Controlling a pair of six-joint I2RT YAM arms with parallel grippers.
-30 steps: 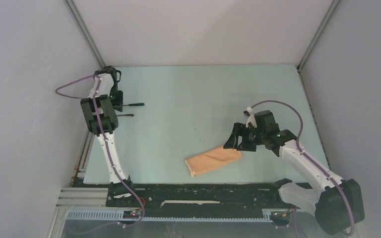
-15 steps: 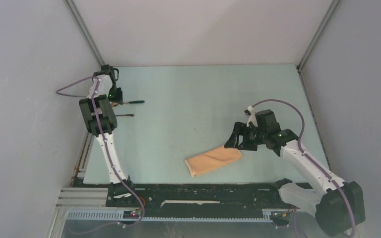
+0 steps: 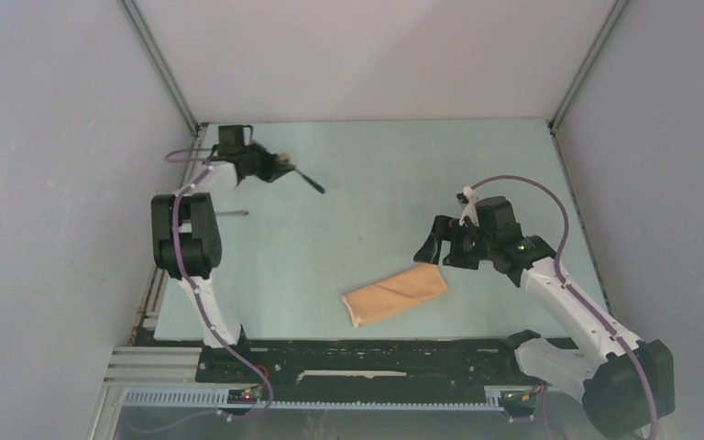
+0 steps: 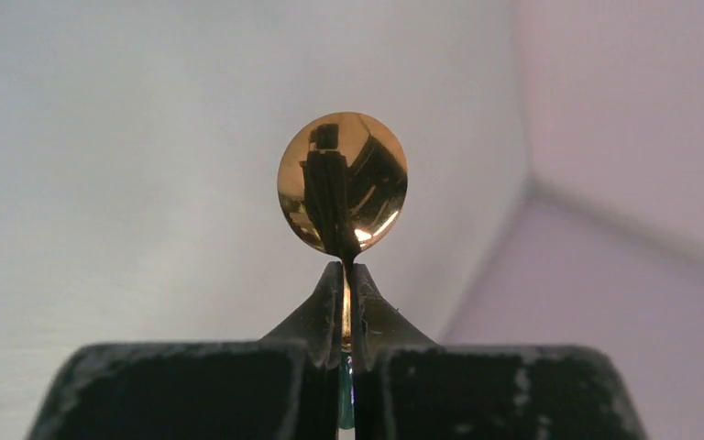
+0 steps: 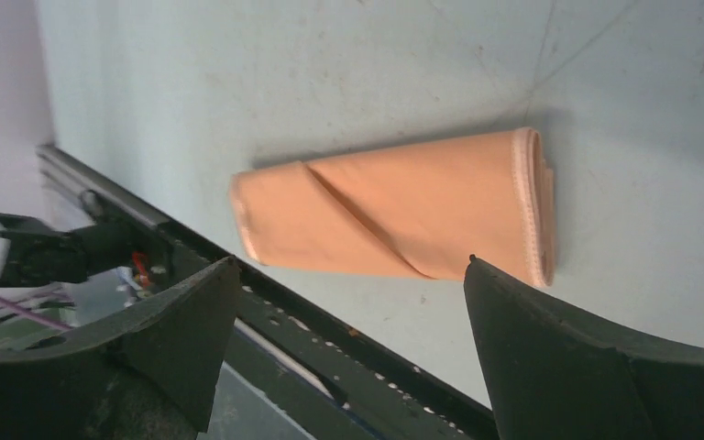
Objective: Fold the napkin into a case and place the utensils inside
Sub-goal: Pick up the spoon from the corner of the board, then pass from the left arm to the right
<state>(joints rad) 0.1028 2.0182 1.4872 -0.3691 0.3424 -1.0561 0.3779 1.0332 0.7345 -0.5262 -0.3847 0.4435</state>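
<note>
Grip: left claw [image 4: 346,275] is pinched shut on the spoon [image 4: 342,183] at its neck. The gold bowl sits just past the tips and the handle runs back between the fingers, probably for carrying.
Other claw: right claw [image 5: 348,266] is spread wide and holds nothing, probably ready to take the spoon.
Beneath it: case [image 5: 394,215] lies folded flat on the table [image 3: 376,174], its layered end nearest that claw.
Farther out: silvery utensil [image 3: 229,214] lies on the table near the left arm.
</note>
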